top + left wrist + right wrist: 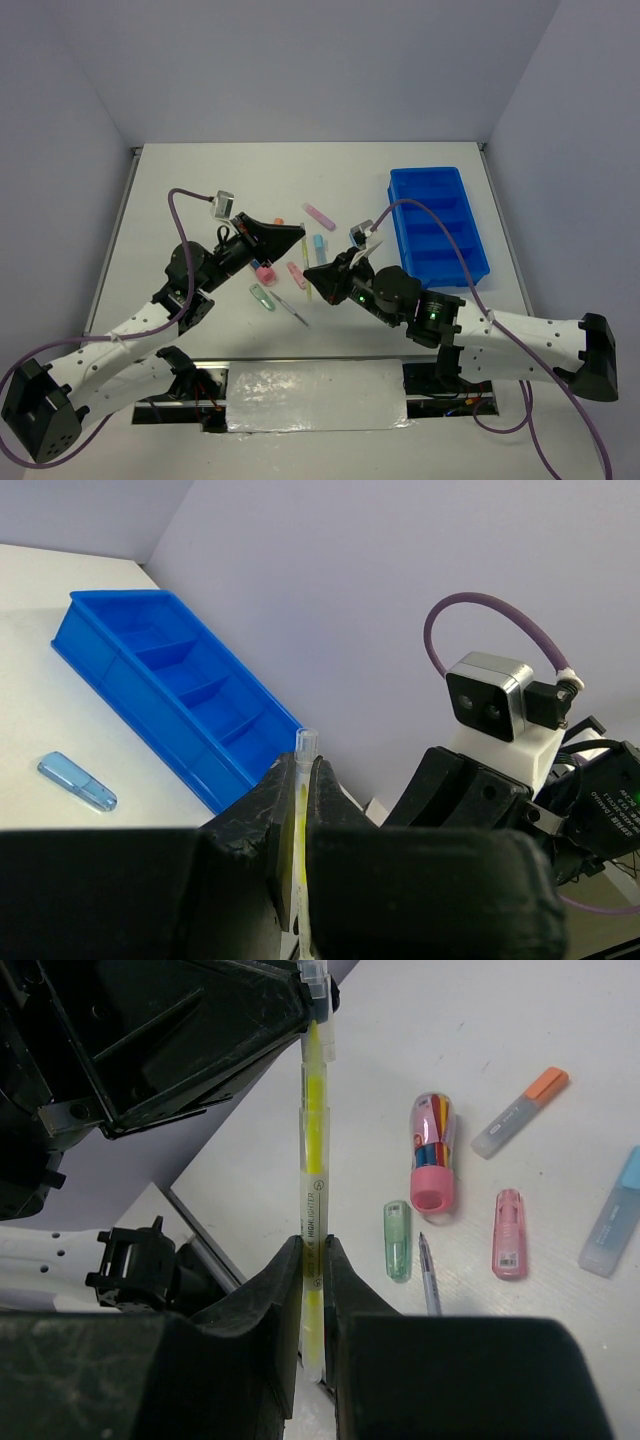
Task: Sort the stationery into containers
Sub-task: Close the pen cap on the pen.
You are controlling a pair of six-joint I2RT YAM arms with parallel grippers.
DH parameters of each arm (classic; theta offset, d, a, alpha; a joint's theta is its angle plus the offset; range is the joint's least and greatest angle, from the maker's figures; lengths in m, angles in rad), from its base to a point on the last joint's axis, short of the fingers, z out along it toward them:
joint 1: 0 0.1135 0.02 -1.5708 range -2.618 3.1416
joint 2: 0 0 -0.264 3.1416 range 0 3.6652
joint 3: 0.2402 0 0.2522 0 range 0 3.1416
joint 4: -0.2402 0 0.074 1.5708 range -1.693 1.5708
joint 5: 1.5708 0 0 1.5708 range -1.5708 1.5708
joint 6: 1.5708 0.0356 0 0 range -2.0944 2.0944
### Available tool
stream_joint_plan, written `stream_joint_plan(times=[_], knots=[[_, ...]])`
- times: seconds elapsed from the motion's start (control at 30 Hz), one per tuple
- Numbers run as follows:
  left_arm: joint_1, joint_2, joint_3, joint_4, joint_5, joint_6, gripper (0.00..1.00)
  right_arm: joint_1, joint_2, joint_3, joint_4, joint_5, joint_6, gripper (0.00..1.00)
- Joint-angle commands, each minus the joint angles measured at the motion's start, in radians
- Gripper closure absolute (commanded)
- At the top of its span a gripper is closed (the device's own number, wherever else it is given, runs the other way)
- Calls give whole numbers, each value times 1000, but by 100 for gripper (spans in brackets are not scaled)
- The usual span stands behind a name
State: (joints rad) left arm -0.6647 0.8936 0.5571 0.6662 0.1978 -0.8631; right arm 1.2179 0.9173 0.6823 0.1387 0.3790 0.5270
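Observation:
A thin yellow highlighter pen point(315, 1150) is held off the table at both ends. My right gripper point(312, 1252) is shut on its near end. My left gripper point(300, 768) is shut on its other end, and the pen's tip point(305, 742) pokes out above the jaws. In the top view the two grippers are a little apart at the table's middle, left point(298, 232) and right point(310, 270). The blue four-compartment tray point(436, 224) stands to the right and looks empty in the left wrist view point(170, 675).
On the table below lie a pink marker point(433, 1155), an orange-capped marker point(520, 1112), a short green marker point(397, 1240), a short pink marker point(509, 1233), a blue marker point(612, 1215) and a grey pen point(428, 1278). A lilac-pink marker point(319, 214) lies farther back. A short blue marker point(77, 782) lies near the tray.

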Motion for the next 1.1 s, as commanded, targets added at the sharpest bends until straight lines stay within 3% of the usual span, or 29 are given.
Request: stream_joint_plan(times=[0.0,0.37,0.7,1.07], knots=[[-4,-19,9,21,-21,36,100,8,-1,42,55,-2,-4,100],[-4,-1,27,3,18,47,100,8,-18,63,36,31,-53,100],[-4,22,59,-111,45,116,100,8,-55,79,24,41,-82,100],[-4,59,27,6,78,-31,100,5,14,83,137,63,-137,100]])
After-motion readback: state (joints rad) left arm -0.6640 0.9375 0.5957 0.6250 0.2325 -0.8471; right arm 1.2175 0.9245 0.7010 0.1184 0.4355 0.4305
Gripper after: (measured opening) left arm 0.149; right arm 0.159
